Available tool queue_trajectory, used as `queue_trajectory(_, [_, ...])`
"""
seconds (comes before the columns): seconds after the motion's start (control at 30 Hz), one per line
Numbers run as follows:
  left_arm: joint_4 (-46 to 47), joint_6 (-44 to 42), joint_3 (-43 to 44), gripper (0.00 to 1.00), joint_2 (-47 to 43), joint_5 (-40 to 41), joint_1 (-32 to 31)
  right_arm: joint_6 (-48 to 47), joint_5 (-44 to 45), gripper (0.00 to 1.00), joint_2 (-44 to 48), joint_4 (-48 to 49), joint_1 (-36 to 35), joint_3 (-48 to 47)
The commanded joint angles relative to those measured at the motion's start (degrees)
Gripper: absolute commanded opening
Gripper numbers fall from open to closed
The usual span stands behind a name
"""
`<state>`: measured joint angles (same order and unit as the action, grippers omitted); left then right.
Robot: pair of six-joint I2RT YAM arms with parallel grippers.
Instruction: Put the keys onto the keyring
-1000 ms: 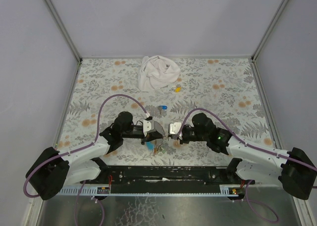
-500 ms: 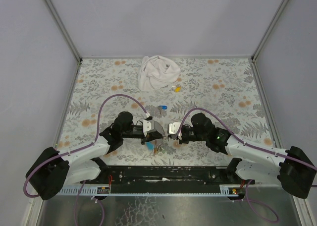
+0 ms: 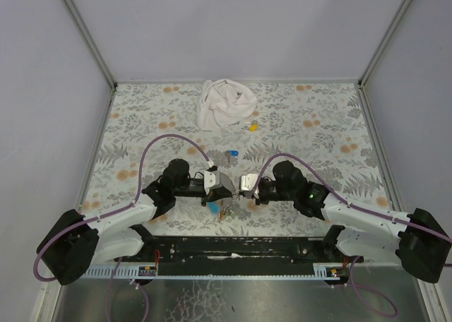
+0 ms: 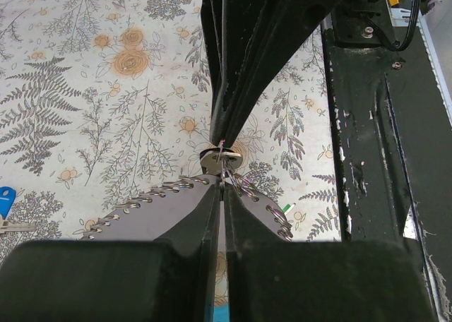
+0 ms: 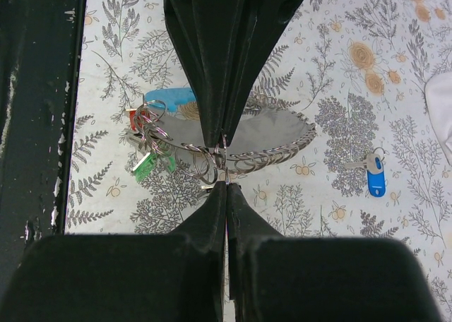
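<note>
Left jaws and right jaws shut on keyring (image 5: 275,135), tip to tip, we log blue key (image 5: 374,177) lying apart

Bright, flat, even light over the top view, the patterned tabletop (image 3: 318,138) sharp edge to edge, the white cloth (image 3: 224,104) at twelve o'clock close to washing out, and only soft shadows pooling under the arms around six o'clock. In the left wrist view the left gripper (image 4: 221,184) shows its fingers (image 4: 141,279) as dark, blurred slabs at six o'clock, and a pale sheen glints off the black base rail (image 4: 367,124) near four o'clock.
</note>
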<state>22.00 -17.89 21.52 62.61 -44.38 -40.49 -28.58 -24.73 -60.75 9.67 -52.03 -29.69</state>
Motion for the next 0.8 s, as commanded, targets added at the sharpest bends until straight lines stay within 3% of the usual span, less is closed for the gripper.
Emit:
queue_trajectory(0.0, [2.92,0.20,0.81,0.00,-0.34,0.26,-0.30,0.48,-1.28,0.00,1.34,2.75,-0.45,-0.02])
queue_trajectory(0.77, [3.58,0.42,0.08,0.00,-1.36,2.40,-0.31,0.88,0.94,0.00,2.55,3.02,-0.50,0.66])
